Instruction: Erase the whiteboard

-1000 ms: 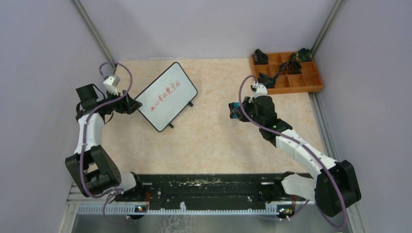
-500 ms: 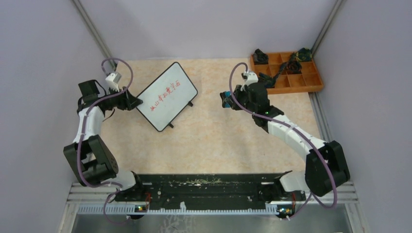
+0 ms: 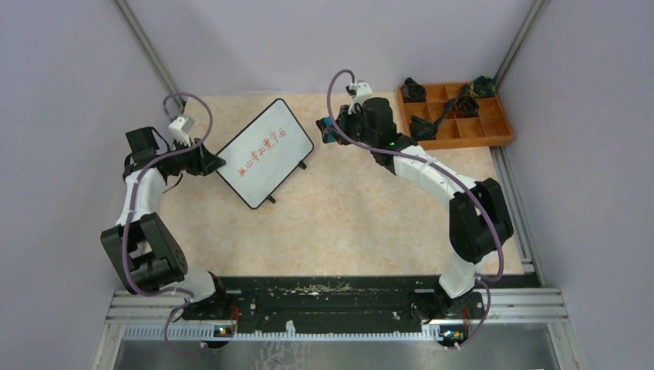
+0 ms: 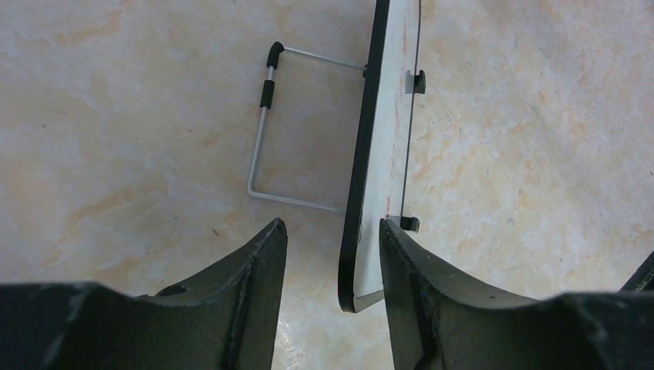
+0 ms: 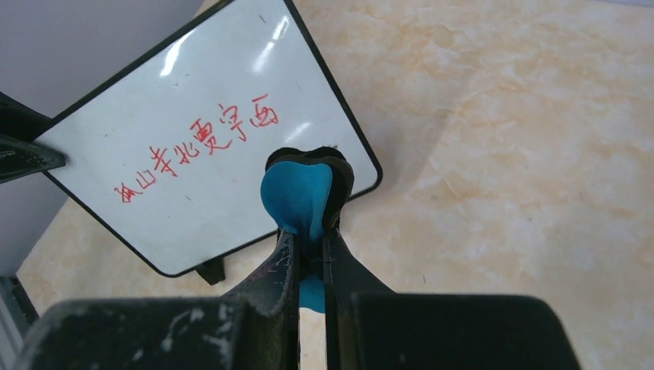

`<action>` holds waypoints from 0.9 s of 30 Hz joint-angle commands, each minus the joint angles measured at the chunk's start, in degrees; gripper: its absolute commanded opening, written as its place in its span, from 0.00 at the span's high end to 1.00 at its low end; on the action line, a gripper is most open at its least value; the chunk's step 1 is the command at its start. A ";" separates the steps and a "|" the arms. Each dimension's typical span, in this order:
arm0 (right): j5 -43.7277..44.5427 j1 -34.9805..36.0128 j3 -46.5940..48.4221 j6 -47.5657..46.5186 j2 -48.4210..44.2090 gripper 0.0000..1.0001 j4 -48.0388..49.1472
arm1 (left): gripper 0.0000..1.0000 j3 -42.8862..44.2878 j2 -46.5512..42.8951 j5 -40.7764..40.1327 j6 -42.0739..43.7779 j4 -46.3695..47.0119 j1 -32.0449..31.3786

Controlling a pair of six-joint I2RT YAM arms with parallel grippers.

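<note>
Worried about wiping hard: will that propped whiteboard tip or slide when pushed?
Probably light and stiff: the whiteboard is a thin panel. On its slim wire stand it may skid or fold back unless the left gripper, straddling its edge, clamps it.

Whiteboard (image 3: 264, 152) left of tray (image 3: 493, 125)

One whiteboard (image 3: 264, 153) — one tray (image 3: 493, 123), one eraser (image 5: 297, 196).

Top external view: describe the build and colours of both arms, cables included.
The left arm and right arm match: white tubular links between chunky black joint housings, with a small white camera block at each wrist. A purple cable runs along each and loops above the wrist. The jaws are matte black, scuffed wedges.
</note>
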 commanded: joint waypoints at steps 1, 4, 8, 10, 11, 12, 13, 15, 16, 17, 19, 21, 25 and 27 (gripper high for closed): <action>-1.05 2.63 7.33 -4.20 3.69 1.00 1.62 | 0.48 2.31 -0.87 0.34 1.13 -0.65 -0.33; -1.79 3.31 10.62 -4.86 7.31 1.00 1.51 | 0.55 2.53 -1.00 0.17 1.26 -0.93 -0.33; -4.87 3.85 14.99 -5.76 12.00 1.00 1.45 | 0.62 2.60 -1.32 0.25 1.46 -1.32 -0.33; -4.69 4.46 18.57 -7.17 14.24 1.00 -0.62 | 0.66 2.73 -1.35 0.09 1.71 -1.76 -0.33; -4.37 4.68 19.79 -7.78 15.28 1.00 -1.02 | 0.67 2.84 -1.39 0.05 1.85 -1.94 -0.33; -4.06 4.96 20.74 -8.27 16.16 1.00 -1.00 | 0.68 2.86 -1.42 -0.02 1.82 -2.05 -0.33; -4.10 5.20 21.47 -8.72 17.04 1.00 -0.82 | 0.71 2.93 -1.43 -0.10 1.90 -2.27 -0.33; -3.95 5.80 23.16 -9.79 19.03 1.00 -0.71 | 0.76 3.10 -1.32 -0.25 2.11 -2.59 -0.33; -3.82 5.92 23.95 -10.16 19.90 1.00 -0.77 | 0.78 3.15 -1.35 -0.27 2.15 -2.72 -0.33; -3.75 6.09 24.48 -10.61 20.49 1.00 -0.52 | 0.81 3.11 -1.42 -0.40 2.22 -2.78 -0.33; -3.15 6.40 24.70 -11.15 21.57 1.00 0.81 | 0.87 3.05 -1.35 -0.44 2.29 -2.92 -0.29; -2.59 6.60 24.58 -11.44 22.52 1.00 2.58 | 0.96 3.06 -1.19 -0.28 2.63 -3.16 -0.33; -1.21 7.27 24.77 -12.31 24.67 1.00 5.74 | 1.00 3.06 -0.93 -0.43 3.12 -3.61 -0.33; -0.30 7.54 25.06 -13.19 25.83 1.00 7.02 | 1.00 2.85 -0.83 -0.38 3.24 -3.66 -0.33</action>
